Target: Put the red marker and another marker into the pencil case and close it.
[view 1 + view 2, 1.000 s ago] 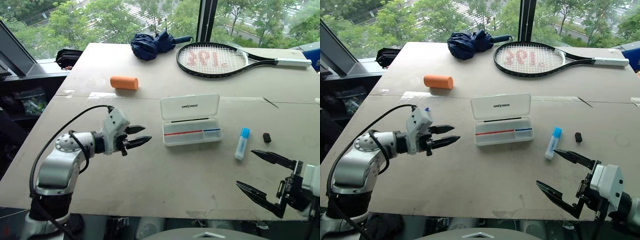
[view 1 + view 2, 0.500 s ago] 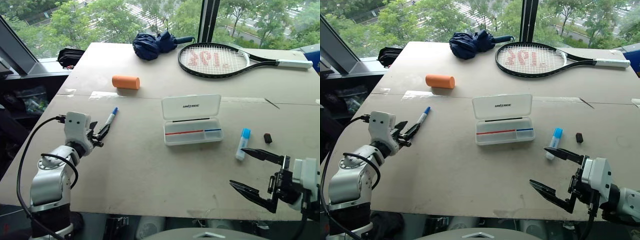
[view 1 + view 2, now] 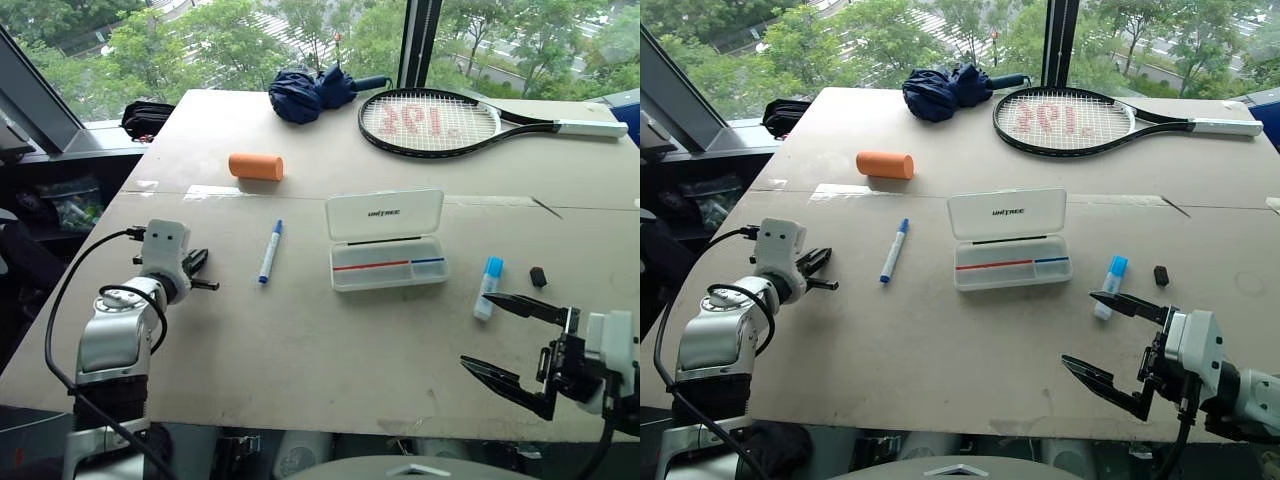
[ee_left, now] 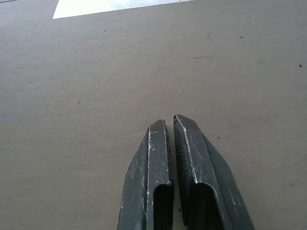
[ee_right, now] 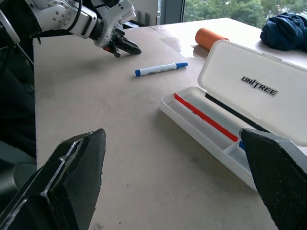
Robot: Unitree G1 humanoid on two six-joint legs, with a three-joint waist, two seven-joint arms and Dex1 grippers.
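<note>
Near the table's left edge, left gripper [image 3: 205, 284] jaws pressed together; right gripper [image 3: 505, 335] jaws spread.

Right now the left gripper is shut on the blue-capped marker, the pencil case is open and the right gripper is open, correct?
Not quite. The left gripper is shut but holds nothing: the blue-capped marker lies on the table apart from it, as the right eye view shows. The pencil case is open, and so is the right gripper.

- "UNITREE", small dark print, on the raised white lid of the pencil case [image 5: 259, 91].
- Red marks on the racket [image 3: 430, 120] strings, beyond the case: unreadable.
</note>
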